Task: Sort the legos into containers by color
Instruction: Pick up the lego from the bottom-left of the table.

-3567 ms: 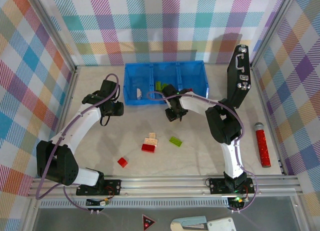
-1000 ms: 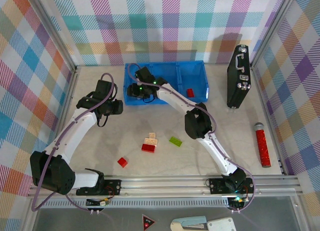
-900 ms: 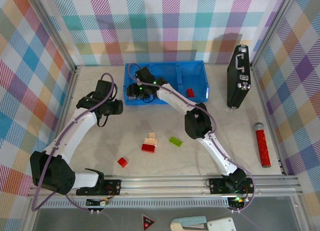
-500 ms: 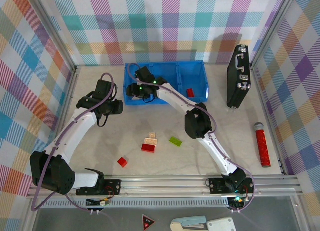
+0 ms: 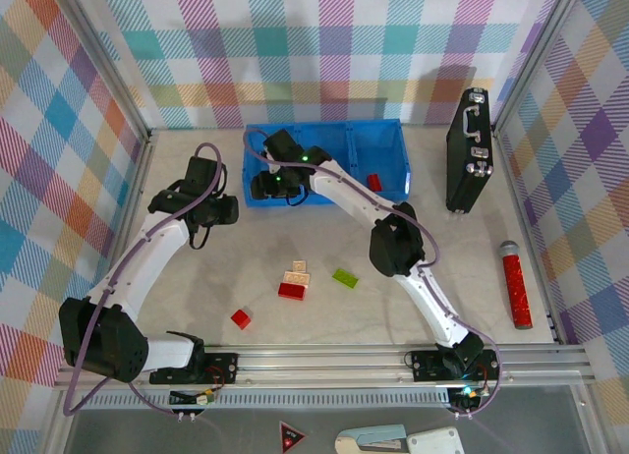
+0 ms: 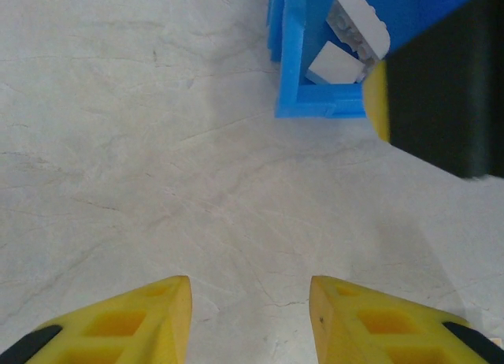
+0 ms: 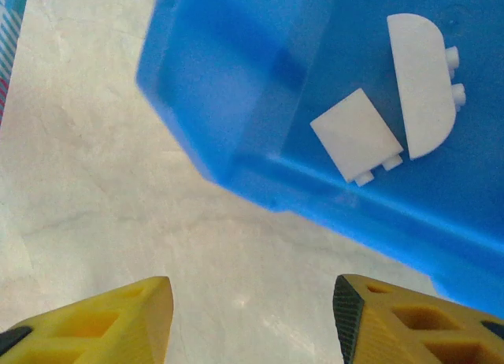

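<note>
The blue tray [image 5: 388, 140] of three containers stands at the back. Two white legos [image 7: 358, 135] [image 7: 425, 84] lie in its left compartment, also seen as white legos [image 6: 358, 29] from the left wrist. A red lego [image 5: 374, 183] lies in the right compartment. On the table lie a red lego [image 5: 241, 318], a red lego [image 5: 291, 290] with a cream one [image 5: 296, 274] against it, and a green lego [image 5: 344, 276]. My right gripper [image 7: 252, 289] [image 5: 263, 186] hangs open and empty over the tray's near left corner. My left gripper [image 6: 250, 289] [image 5: 228, 210] is open over bare table left of the tray.
A black case [image 5: 470, 149] stands upright right of the tray. A red cylinder [image 5: 515, 282] lies near the right wall. My right arm [image 5: 344, 194] stretches across the tray's front. Plaid walls close in the table on three sides.
My right arm has swung from the tray's front middle to its left compartment, and its jaws have widened a little in the last second. The left arm has hardly moved.
</note>
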Controlling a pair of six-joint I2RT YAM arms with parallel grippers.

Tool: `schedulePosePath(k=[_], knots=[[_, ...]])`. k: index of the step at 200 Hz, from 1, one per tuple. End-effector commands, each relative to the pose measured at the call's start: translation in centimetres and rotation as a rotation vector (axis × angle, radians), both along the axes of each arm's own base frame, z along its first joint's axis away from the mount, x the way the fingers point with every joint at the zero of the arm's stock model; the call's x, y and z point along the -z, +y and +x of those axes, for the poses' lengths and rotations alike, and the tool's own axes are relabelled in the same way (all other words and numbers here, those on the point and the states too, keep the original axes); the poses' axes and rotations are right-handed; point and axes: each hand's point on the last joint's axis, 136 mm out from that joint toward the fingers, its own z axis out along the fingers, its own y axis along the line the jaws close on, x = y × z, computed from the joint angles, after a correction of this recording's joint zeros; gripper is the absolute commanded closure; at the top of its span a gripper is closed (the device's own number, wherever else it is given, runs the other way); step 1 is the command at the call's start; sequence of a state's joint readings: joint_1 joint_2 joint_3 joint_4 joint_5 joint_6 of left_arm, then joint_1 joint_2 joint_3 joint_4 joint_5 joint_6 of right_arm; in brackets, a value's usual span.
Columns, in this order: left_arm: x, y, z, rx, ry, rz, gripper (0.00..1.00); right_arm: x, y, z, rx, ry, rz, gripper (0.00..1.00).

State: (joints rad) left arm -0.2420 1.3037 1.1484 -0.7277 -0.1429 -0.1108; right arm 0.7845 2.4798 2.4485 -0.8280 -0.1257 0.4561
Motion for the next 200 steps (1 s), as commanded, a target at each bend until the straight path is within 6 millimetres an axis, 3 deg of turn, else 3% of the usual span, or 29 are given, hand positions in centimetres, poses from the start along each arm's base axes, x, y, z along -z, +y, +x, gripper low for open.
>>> schedulePosePath(k=[1,49,104,144,200], knots=[[-0.3,1.0,-0.1,-0.026,-0.006,0.005,0.56,-1.6,-1.5,-2.1,-0.053,-0.027,-0.082,0.43],[-0.4,1.8,0.0,-0.051,-0.01,0.003,0.56,-1.8,-3.4,-5.6,-0.097,-0.067,-0.228,0.43],[-0.5,2.4,0.0,-0.069,-0.011,0.003,0.56,-1.0,-5.1,-11.1,-0.142,-0.076,-0.362,0.43],[-0.3,3.2,0.2,-0.102,-0.002,0.001,0.56,0.3,-4.5,-16.8,-0.203,-0.044,-0.39,0.43],[-0.1,5.8,0.5,-0.188,0.003,-0.028,0.56,2.5,-2.1,-25.1,-0.303,-0.023,-0.428,0.42]])
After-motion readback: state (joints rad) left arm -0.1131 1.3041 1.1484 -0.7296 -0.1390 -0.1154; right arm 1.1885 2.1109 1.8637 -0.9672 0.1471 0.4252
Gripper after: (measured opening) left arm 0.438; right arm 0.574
